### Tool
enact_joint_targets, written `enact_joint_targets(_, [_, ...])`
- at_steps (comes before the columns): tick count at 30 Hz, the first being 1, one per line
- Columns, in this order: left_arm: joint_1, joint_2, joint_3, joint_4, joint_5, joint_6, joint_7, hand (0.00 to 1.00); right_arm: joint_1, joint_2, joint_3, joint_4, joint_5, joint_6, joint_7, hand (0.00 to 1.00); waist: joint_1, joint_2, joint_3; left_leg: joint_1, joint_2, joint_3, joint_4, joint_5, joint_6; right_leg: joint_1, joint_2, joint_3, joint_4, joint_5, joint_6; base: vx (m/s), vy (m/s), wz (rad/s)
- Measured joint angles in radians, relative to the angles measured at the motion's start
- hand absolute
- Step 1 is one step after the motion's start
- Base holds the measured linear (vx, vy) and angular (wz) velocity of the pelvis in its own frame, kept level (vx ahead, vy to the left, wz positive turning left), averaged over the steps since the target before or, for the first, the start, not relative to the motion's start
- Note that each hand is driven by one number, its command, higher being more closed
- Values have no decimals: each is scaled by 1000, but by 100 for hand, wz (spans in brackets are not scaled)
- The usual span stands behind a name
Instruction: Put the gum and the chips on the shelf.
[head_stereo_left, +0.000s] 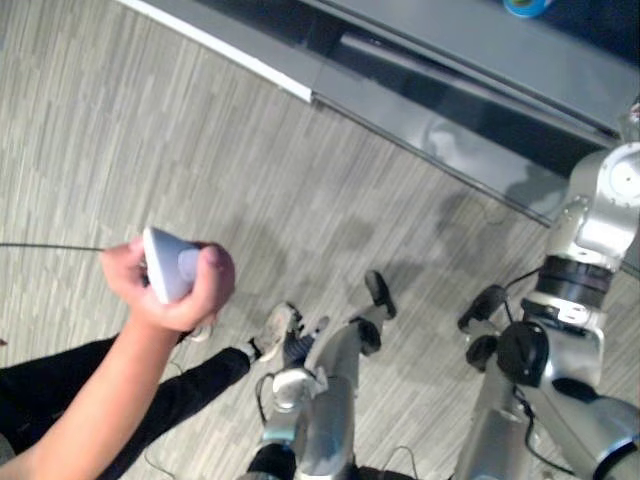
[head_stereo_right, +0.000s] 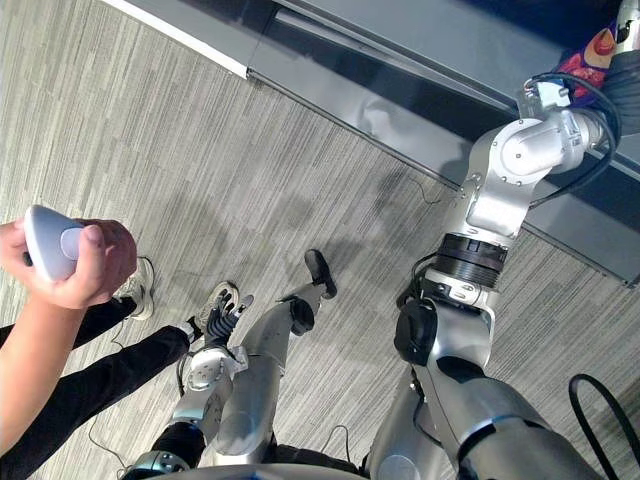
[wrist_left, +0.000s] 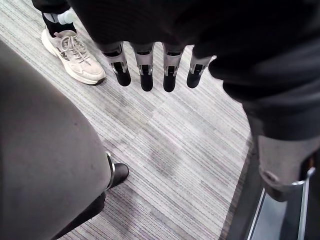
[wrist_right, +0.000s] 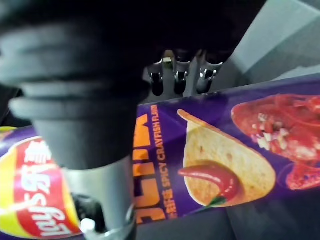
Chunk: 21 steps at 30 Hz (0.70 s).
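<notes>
**Your right hand (wrist_right: 97, 185) grips the purple chips pack printed with a crisp and red chilli (wrist_right: 225, 150) at the grey metal shelf (head_stereo_right: 420, 30)**

Its thumb lies across the pack's front and its fingers curl behind. Your left hand (wrist_left: 145, 70) hangs low, fingers straight and holding nothing, over the grey striped carpet (wrist_left: 190, 150), near a person's beige trainer (wrist_left: 72, 50). A person's hand (head_stereo_left: 190, 295) holds a white handheld device (head_stereo_left: 165, 262).

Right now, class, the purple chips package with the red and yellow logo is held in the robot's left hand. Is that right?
Not quite. The purple chips package is held in the robot's right hand, not its left, as the right wrist view shows. The left hand hangs open and empty above the grey striped floor.
</notes>
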Motion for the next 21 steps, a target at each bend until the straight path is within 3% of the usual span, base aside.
enact_joint_targets(21, [0, -1, 35, -30, -2, -2, 0, 0, 30, 2, 4, 99, 50, -7, 75, 0, 4, -1, 0, -33, 22, 1, 18, -16, -4, -18, -8, -64, 10, -4, -7, 34, -9, -1])
